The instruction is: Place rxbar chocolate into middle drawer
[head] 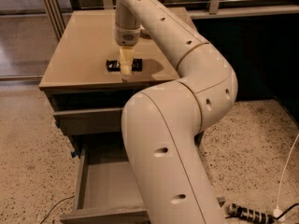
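The robot arm [187,125] crosses the right side of the table [79,45] and hides the right part of the open middle drawer [80,183], whose visible floor holds nothing. A power strip [250,213] lies near right. The rxbar chocolate [112,65] lies flat on the table, directly under the gripper [125,73]. Jaw state: cannot tell.

The gripper [125,71], low over the cabinet top [79,55], hides the middle of the rxbar chocolate [112,65]; the arm [187,125] covers the right side of the middle drawer [106,185].

One bar [112,65] beneath pincer [124,73], two drawers [107,185] [88,121]
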`<state>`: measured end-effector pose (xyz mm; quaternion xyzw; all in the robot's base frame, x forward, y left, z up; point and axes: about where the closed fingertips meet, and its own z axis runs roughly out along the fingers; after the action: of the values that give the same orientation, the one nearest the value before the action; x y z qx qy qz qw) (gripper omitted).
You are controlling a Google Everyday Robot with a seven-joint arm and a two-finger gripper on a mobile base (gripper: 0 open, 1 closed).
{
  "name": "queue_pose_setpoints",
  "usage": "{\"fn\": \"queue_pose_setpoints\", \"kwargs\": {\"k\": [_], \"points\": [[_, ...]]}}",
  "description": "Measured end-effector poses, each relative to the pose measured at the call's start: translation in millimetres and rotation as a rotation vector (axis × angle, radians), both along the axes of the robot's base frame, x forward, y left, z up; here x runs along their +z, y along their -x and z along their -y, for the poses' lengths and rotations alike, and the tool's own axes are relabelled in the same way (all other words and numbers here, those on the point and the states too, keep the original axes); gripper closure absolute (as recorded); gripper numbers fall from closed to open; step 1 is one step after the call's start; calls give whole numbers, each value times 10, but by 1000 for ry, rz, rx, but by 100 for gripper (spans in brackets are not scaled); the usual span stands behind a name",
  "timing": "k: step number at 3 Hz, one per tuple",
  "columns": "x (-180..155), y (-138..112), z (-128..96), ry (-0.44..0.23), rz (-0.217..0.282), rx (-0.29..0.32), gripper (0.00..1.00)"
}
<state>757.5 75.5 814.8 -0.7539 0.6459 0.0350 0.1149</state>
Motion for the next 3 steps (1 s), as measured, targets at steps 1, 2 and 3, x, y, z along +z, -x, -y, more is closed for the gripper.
{"fn": "queue_pose_setpoints", "kwargs": {"k": [1,2,3], "points": [[-6,-1,3,-7,-2,-1,0],[-8,1,1,-13,-3,1,0],[-8,1,1,-13,-3,1,19]]}}
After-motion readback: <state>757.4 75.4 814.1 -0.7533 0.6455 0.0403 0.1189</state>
